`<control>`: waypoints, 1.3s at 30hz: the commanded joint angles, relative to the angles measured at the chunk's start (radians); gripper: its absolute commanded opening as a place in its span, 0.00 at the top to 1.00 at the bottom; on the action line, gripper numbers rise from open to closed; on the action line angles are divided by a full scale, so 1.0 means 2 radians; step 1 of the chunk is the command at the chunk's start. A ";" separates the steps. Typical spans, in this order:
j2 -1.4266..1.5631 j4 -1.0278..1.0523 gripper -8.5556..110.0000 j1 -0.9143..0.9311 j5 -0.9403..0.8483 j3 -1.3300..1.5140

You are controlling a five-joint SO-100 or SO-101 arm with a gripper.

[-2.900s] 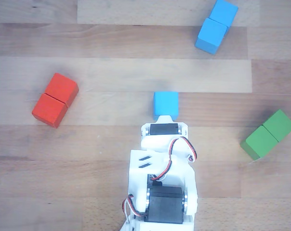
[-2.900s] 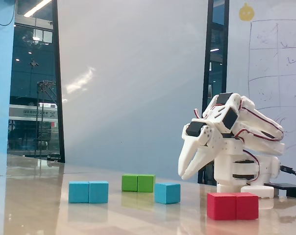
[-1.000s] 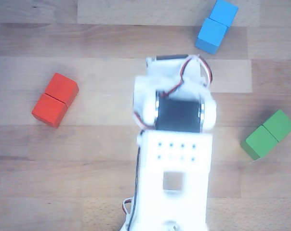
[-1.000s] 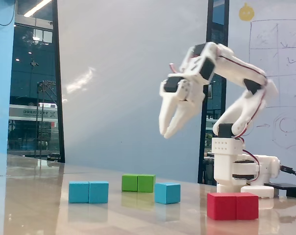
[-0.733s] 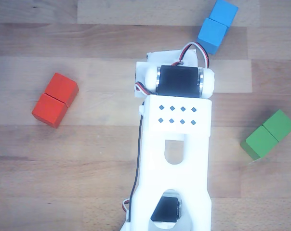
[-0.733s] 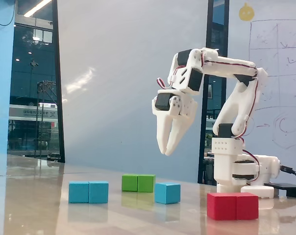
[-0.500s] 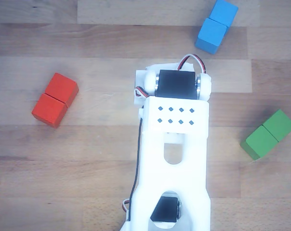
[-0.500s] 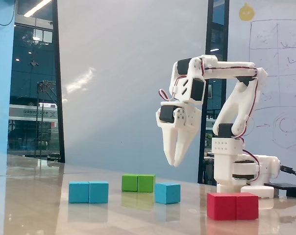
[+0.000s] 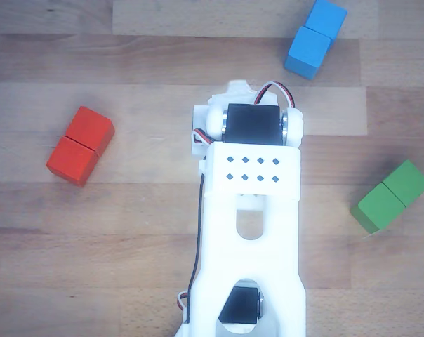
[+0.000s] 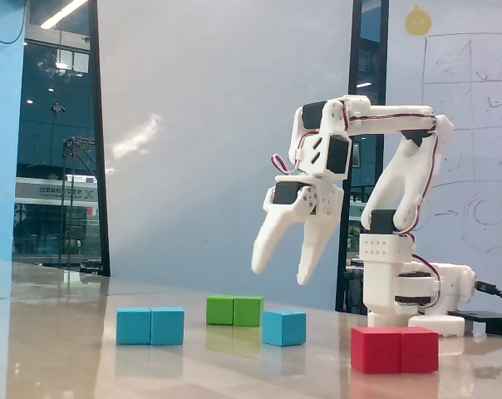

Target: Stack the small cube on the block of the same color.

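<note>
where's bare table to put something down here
Bare wood lies between the red block and the arm, along the bottom left, and between the arm and the green block. The middle is crowded under the open tool.

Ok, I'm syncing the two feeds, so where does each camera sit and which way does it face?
Other view: above the table, looking straight down; the white arm hides the small cube.
Fixed view: at table height, side-on; shows the whole arm and the open gripper above the small cube.
Shared: the blue block, red block, green block.
</note>
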 commanded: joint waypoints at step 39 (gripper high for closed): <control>-0.127 -0.140 0.59 0.047 0.003 0.048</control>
